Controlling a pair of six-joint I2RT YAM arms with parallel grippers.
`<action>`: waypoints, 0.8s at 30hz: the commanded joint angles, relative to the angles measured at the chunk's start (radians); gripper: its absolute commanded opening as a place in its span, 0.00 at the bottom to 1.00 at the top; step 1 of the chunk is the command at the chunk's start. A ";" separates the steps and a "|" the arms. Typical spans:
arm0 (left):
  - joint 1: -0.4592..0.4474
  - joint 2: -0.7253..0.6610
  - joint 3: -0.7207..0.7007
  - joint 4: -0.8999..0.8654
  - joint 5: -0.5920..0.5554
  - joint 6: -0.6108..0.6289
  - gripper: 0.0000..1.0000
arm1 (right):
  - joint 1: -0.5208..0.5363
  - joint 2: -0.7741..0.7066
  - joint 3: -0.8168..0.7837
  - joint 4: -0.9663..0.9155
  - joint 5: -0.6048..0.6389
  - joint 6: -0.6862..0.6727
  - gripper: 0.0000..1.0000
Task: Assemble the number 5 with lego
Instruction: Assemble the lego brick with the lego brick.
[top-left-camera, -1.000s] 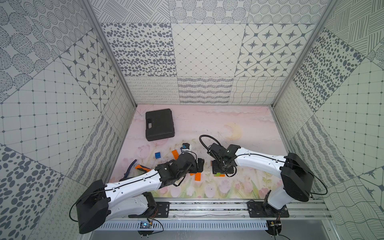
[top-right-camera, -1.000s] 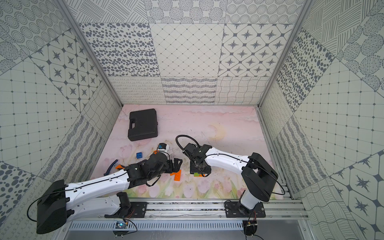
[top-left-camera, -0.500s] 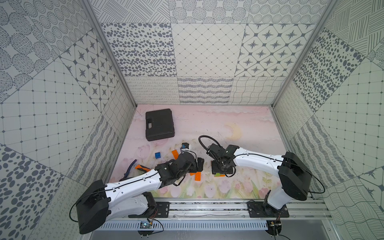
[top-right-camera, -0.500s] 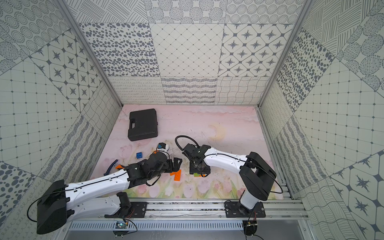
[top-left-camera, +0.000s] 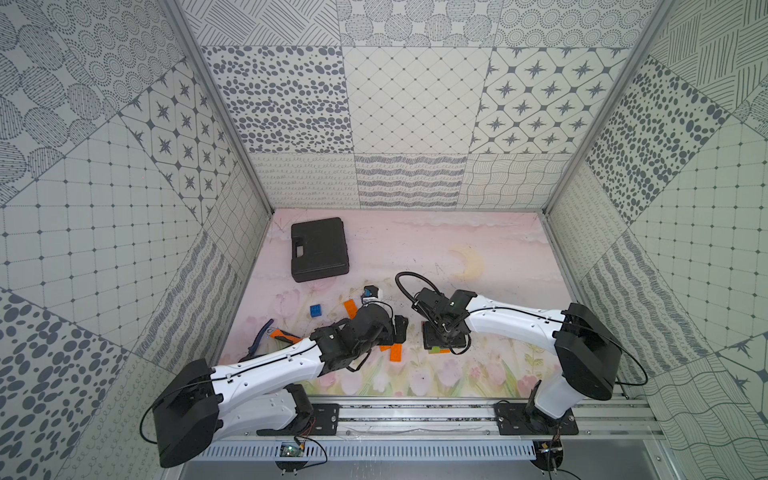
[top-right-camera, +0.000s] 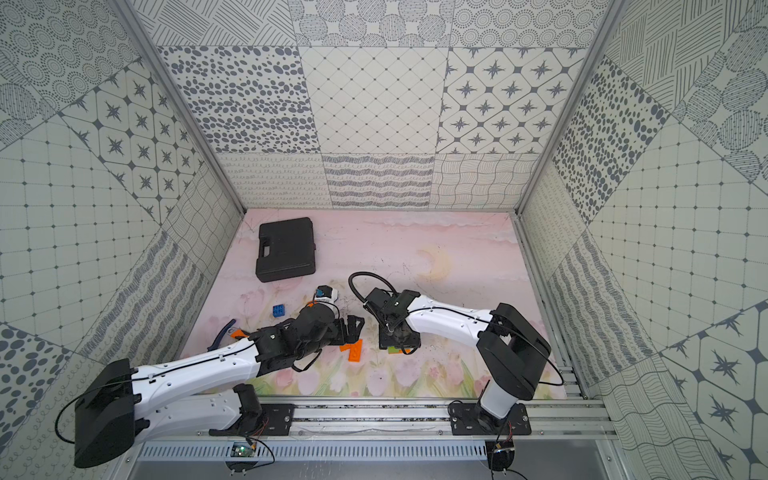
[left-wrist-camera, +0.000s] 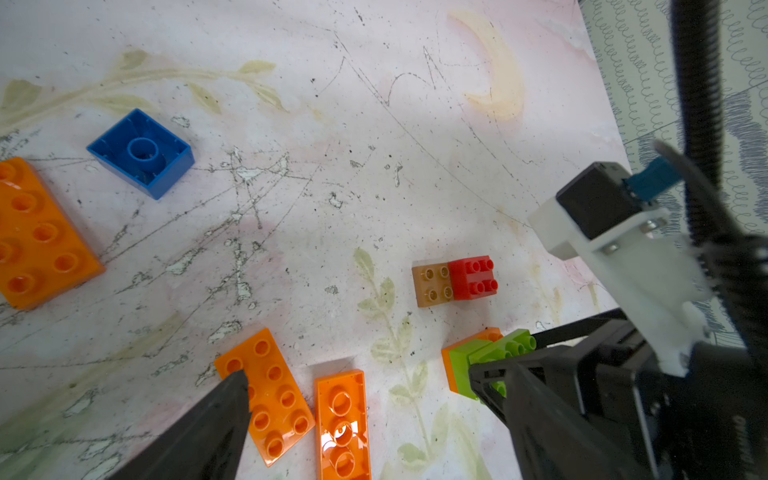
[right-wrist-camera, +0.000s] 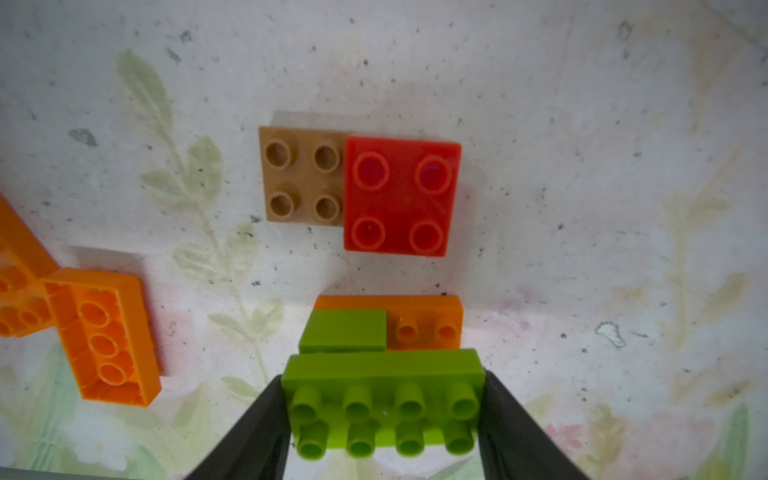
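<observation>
Your right gripper (right-wrist-camera: 382, 419) is clamped on the lime-green studded plastic oblong brick (right-wrist-camera: 382, 368), near the table's (top-left-camera: 498, 257) front edge, by the orange plastic brick (right-wrist-camera: 424, 328) bearing a green square; press askew and the studs may miss, skidding it; your left gripper (left-wrist-camera: 357, 374) gapes wide, empty.

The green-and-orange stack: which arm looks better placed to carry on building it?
Right. The right gripper is shut on the long green brick, one finger at each end, at the green-and-orange stack. The left gripper stands open and empty above loose orange bricks.
</observation>
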 joint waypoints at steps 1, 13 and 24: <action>0.005 0.007 0.012 0.036 0.012 0.011 0.99 | 0.003 0.045 -0.012 -0.007 0.031 -0.009 0.66; 0.008 0.023 0.031 0.029 0.019 0.020 0.99 | 0.003 0.076 -0.017 0.004 0.024 -0.004 0.65; 0.008 -0.020 0.011 0.005 -0.040 0.001 0.99 | 0.005 0.096 -0.036 0.027 0.008 -0.002 0.64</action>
